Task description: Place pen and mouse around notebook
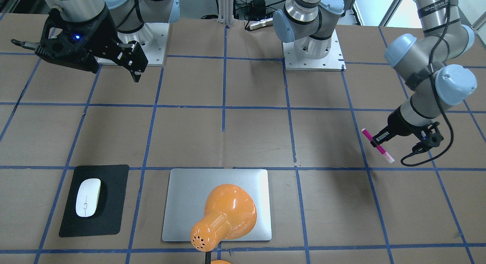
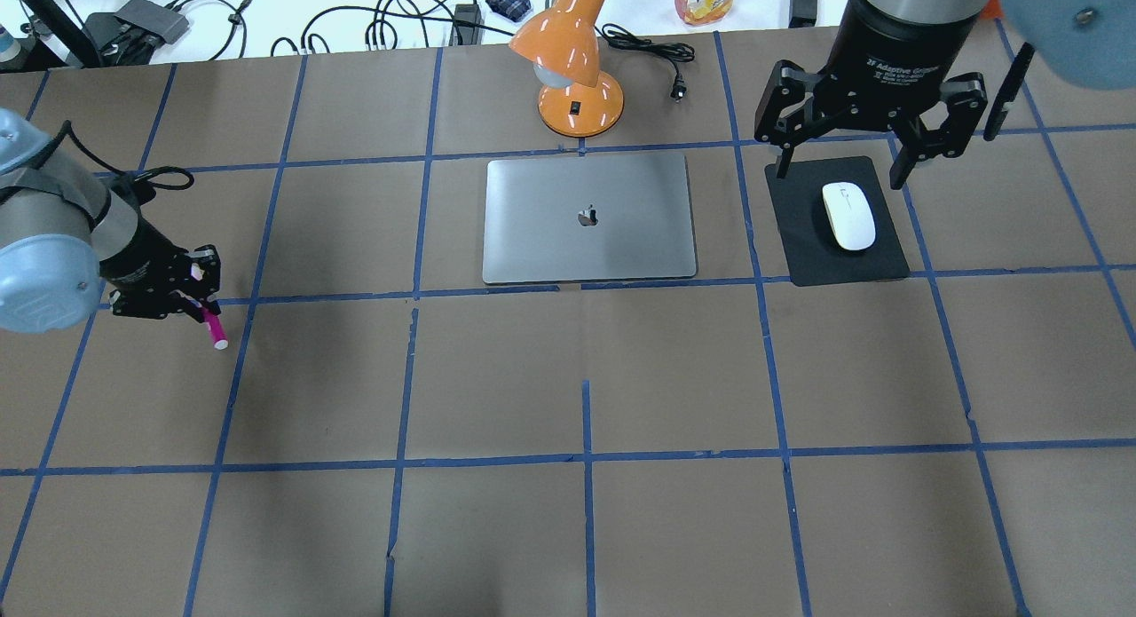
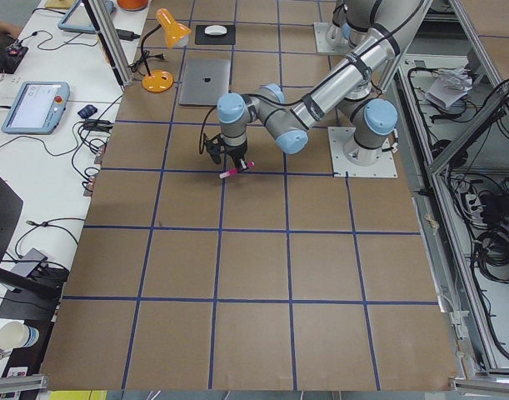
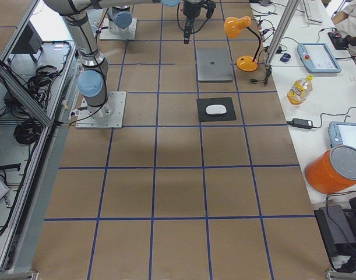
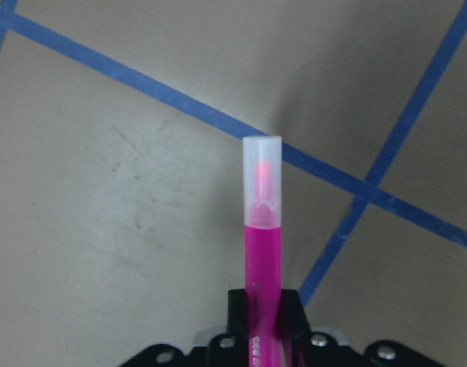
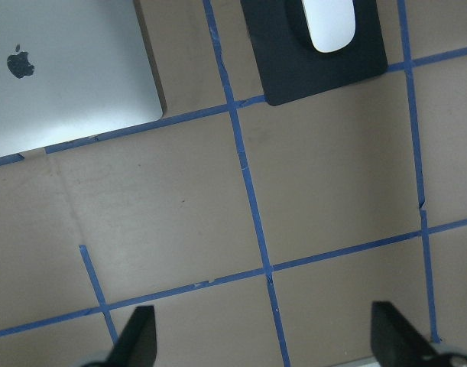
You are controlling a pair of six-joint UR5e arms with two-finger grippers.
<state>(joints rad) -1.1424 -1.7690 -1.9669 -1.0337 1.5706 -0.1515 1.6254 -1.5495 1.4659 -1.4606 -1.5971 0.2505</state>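
Now, front-facing view: the pen (image 1: 384, 152) is clamped in the closed jaws of the left gripper (image 1: 381, 139), well apart from the notebook (image 1: 190, 195). The mouse (image 1: 88, 197) is seen lying on a black pad (image 1: 110, 218) just beside the notebook, and part of the notebook is hidden by an orange lamp (image 1: 228, 214).
Overhead view: the right gripper (image 2: 839, 173) is hung high near the pad, its jaws spread wide with nothing held. The mouse lies free.
Side views: the pen is shown held low over the counter (image 3: 254, 250); contact cannot be told.
Left wrist view: the pen's pale cap is pointed away from the jaws, with blue tape lines (image 5: 179, 107) beneath.
Right wrist view: empty, widely parted jaws are seen, with mouse and notebook at the top edge.
Progress: the mouse is judged placed. The pen is yet to be carried across and laid beside the notebook's free side.
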